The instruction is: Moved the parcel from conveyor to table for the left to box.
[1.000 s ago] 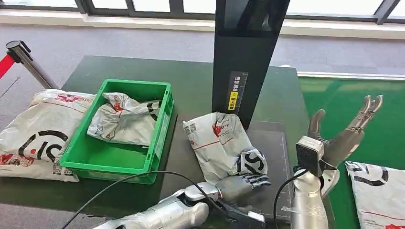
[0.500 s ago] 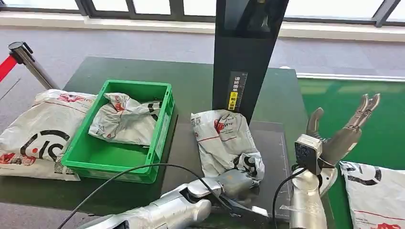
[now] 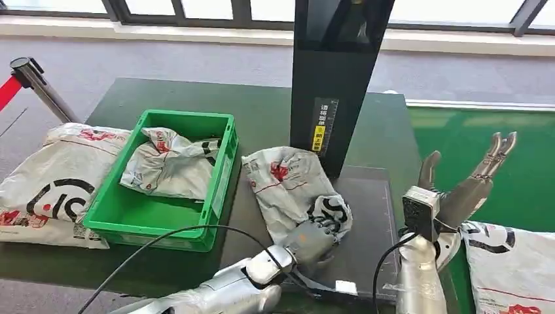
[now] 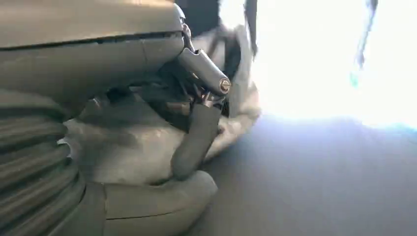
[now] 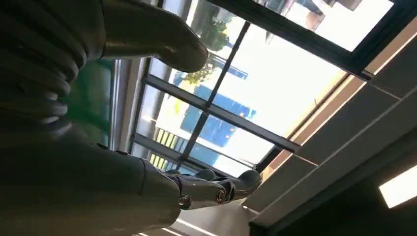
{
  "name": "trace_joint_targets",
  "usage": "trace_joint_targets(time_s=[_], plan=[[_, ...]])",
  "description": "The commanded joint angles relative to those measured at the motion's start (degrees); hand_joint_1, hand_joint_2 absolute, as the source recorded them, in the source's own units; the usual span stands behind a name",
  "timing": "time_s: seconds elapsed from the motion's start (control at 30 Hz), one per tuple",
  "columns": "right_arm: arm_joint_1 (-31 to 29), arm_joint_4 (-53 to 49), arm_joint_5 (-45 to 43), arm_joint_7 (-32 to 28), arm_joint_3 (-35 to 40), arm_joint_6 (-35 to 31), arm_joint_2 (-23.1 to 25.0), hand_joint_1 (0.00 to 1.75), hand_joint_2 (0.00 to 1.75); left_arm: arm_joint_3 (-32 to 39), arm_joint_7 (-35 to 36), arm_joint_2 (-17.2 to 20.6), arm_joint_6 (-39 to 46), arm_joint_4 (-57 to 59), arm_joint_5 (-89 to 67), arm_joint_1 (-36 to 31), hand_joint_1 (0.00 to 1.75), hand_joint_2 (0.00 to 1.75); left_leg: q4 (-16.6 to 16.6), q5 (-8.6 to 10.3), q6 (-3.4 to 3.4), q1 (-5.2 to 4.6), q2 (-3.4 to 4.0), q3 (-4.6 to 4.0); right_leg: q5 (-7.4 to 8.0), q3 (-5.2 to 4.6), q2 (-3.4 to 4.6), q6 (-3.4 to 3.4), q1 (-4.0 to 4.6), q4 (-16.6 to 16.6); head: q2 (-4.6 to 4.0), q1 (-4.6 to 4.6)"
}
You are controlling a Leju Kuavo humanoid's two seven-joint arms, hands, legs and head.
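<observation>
Left hand touching the parcel on the table

Head view: left hand [image 3: 313, 241] is touching the parcel [image 3: 288, 190], lying beside the green crate [image 3: 219, 190]; right hand [image 3: 468, 186] is hovering, fingers spread, empty.
Left wrist view: fingers [image 4: 196, 137] are pressing into the parcel [image 4: 123, 152].

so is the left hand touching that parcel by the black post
Touching. In the left wrist view the left hand has its thumb and fingers against the white parcel; the head view shows it touching the near end.
</observation>
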Motion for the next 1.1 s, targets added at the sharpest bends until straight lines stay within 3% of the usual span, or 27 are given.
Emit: trace_joint_targets(time_s=[0.03,0.2,0.43,0.53,0.63,0.67,0.7,0.8,0.9,0.93,1.03,1.1], plan=[[0.0,1.4,-0.9,0.1,-3.1,0.2,-0.1,0.0,1.75,16.8,-31.3,1.2,-3.4,-7.2,16.6,2.4,0.0,1.75,-0.1,0.0,0.02,-0.01,-0.02,-0.07,-0.01,-0.01,-0.1,-0.08,0.01,-0.1,0.0,0.0],[0.9,0.3,-2.5,0.1,-2.3,0.2,-0.8,0.0,1.75,18.6,-32.5,2.2,-5.8,-14.0,18.4,4.0,0.0,1.75,0.0,-0.05,-0.01,-0.01,-0.04,-0.12,-0.03,-0.09,-0.06,-0.05,-0.02,0.0,0.0,0.0],[2.7,-2.7,-3.3,0.1,-1.9,0.2,-1.3,0.0,1.75,26.8,-32.5,10.6,-18.7,-48.4,28.2,13.0,0.0,1.75,0.0,-0.09,-0.02,-0.03,0.09,-0.21,-0.05,-0.22,0.08,-0.05,-0.03,0.0,0.0,0.02],[2.9,-2.9,-3.3,0.1,-2.1,0.2,-1.3,0.0,1.75,28.2,-32.5,10.9,-17.8,-48.5,27.5,13.3,0.0,1.75,-0.1,-0.1,-0.03,0.01,0.15,-0.17,-0.04,-0.21,0.09,-0.1,0.01,-0.1,0.0,0.0],[3.5,-3.4,-2.7,0.1,-2.9,0.2,-0.8,0.0,1.75,35.5,-32.3,7.5,-8.0,-30.5,20.0,9.9,0.0,1.75,-0.1,-0.08,-0.03,0.01,0.13,-0.15,-0.04,-0.17,0.09,-0.06,0.01,-0.1,0.0,0.0],[3.7,-3.7,-2.2,0.1,-3.3,0.2,-0.5,0.0,1.75,37.4,-26.1,7.1,3.2,-20.5,10.0,6.2,0.0,1.75,-0.2,-0.02,-0.03,0.04,0.13,-0.09,0.02,-0.09,0.06,-0.1,0.05,-0.2,0.0,0.0],[3.8,-3.8,-1.9,0.1,-3.4,0.2,-0.3,0.0,1.75,37.7,-22.0,6.9,6.1,-15.8,6.0,4.4,0.0,1.75,-0.2,0.0,-0.02,0.03,0.15,-0.06,0.04,-0.07,0.07,-0.11,0.05,-0.2,0.0,0.02],[3.8,-3.8,-1.9,0.1,-3.4,0.2,-0.3,0.0,1.75,37.7,-22.0,6.9,6.1,-15.8,6.0,4.4,0.0,1.75,-0.1,-0.01,-0.02,0.03,0.06,-0.14,0.0,-0.13,0.0,-0.08,0.04,-0.1,0.0,0.0],[3.1,-2.9,-1.7,0.1,-3.2,0.2,-0.1,0.0,1.75,41.2,-11.1,7.8,7.4,-6.8,-2.4,0.9,0.0,1.75,-0.1,-0.01,-0.02,0.06,0.13,-0.17,0.01,-0.18,0.05,-0.1,0.06,-0.1,0.0,0.02],[3.0,-2.9,-1.5,0.1,-3.4,0.2,0.0,0.0,1.75,42.4,-10.5,7.6,7.3,-5.1,-2.2,0.9,0.0,0.0,-0.2,0.02,-0.02,0.05,0.1,-0.14,0.04,-0.14,0.01,-0.11,0.06,-0.2,0.0,0.02],[3.1,-2.7,-1.5,0.1,-3.8,0.2,0.0,0.0,1.75,42.3,-2.6,8.5,6.0,1.3,-7.1,-1.0,0.0,0.0,-0.1,-0.02,-0.01,0.06,0.21,-0.13,0.02,-0.13,0.13,-0.1,0.06,-0.1,0.0,0.02],[3.2,-2.7,-1.4,0.1,-3.9,0.2,0.0,0.0,1.75,42.7,-1.8,8.6,5.1,1.6,-7.1,-1.0,0.0,0.0,-0.1,-0.03,-0.03,0.05,0.2,-0.12,0.0,-0.15,0.12,-0.13,0.05,-0.1,0.0,0.0]])
